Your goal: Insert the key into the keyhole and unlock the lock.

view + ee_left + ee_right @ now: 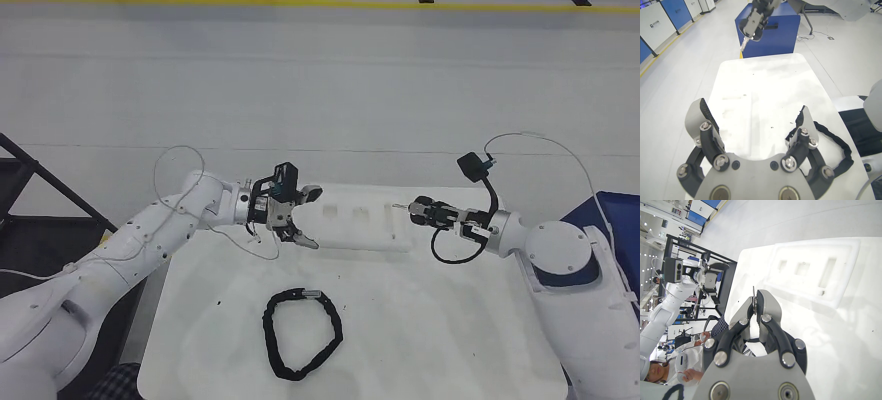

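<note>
Right fingers (770, 306) pinch the key (754, 301); left fingers (696, 115) spread empty near the lock (302, 333).

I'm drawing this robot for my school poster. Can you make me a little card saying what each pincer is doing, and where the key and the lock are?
Left pincer: open and empty, by one end of the foam tray
Right pincer: shut on the key, by the tray's other end
Key: pinched in the right pincer, metal blade sticking out
Chain lock: black loop lying flat on the table, nearer the robot than the tray, nothing touching it
Key in lock: not yet
</note>
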Tool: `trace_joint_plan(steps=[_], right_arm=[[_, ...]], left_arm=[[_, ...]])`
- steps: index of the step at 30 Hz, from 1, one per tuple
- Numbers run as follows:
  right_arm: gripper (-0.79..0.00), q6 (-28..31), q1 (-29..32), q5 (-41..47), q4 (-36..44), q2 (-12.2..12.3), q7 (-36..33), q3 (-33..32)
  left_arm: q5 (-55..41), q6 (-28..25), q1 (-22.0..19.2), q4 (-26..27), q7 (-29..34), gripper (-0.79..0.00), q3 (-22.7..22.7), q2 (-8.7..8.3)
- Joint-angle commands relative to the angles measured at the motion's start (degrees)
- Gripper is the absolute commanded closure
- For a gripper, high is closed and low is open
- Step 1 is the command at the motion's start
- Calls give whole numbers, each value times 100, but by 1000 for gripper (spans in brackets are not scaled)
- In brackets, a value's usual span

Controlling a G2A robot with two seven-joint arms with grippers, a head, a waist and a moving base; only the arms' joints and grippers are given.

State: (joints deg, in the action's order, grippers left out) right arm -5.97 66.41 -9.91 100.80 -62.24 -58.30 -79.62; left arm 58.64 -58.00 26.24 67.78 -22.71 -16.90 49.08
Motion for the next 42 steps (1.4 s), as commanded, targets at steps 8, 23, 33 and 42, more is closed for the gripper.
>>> trace_joint_plan(steps=[8, 23, 33, 42], right_arm=[[0, 0, 0, 0, 0, 0, 0, 0], [0, 0, 0, 0, 0, 0, 0, 0], [0, 0, 0, 0, 0, 0, 0, 0], [0, 0, 0, 0, 0, 0, 0, 0]], left_arm=[[348, 0, 248, 86, 573, -785, 716, -16], [204, 0, 265, 119, 989, -785, 716, 6], [139, 252, 462, 104, 904, -785, 670, -9], [1125, 1019, 1252, 116, 65, -785, 475, -319]])
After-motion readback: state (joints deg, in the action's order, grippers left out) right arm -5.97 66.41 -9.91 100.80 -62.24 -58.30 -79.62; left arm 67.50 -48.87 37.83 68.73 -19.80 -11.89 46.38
